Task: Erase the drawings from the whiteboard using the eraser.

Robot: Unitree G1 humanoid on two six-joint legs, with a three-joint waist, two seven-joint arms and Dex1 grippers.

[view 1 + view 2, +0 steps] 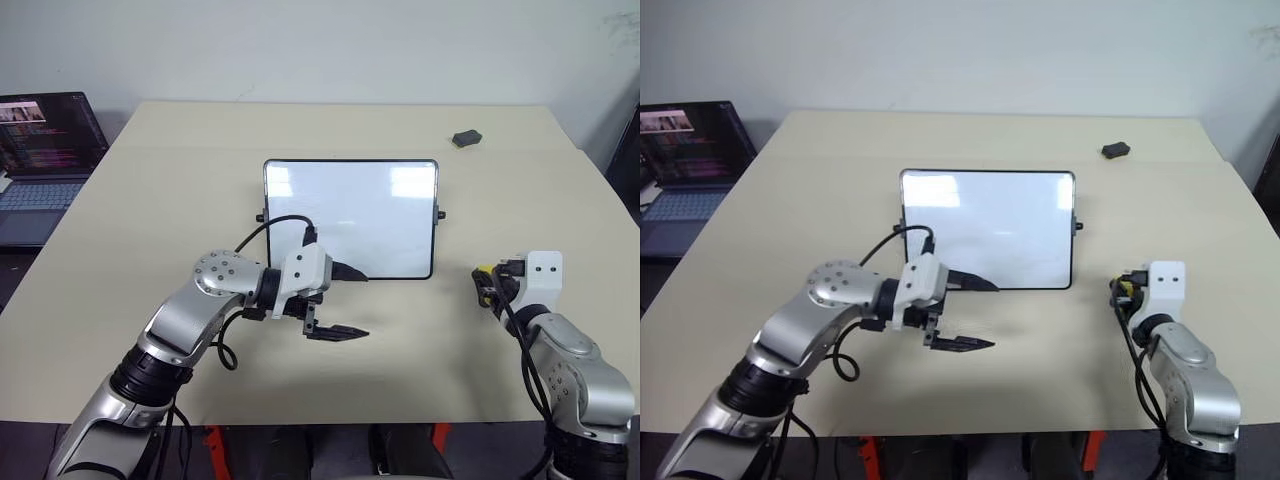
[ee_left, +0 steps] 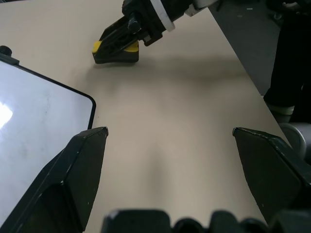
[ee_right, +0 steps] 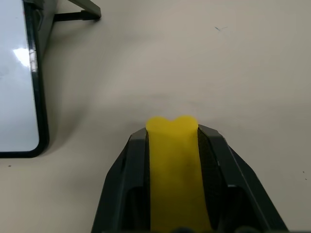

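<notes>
The whiteboard point(image 1: 350, 215) stands at the middle of the tan table, and its glossy white face shows no drawings, just glare. My left gripper point(image 1: 366, 304) hovers at the board's near edge, pointing to the right with its black fingers wide open and nothing between them. My right gripper point(image 1: 483, 283) sits low over the table, to the right of the board's near right corner. It is shut on the yellow and black eraser point(image 3: 172, 170). The left wrist view shows the eraser point(image 2: 116, 51) down at the tabletop, beyond the board's corner.
A small dark grey lump point(image 1: 467, 138) lies at the table's far right. An open laptop point(image 1: 45, 150) stands off the table's far left corner. Bare tabletop point(image 1: 180, 170) surrounds the board.
</notes>
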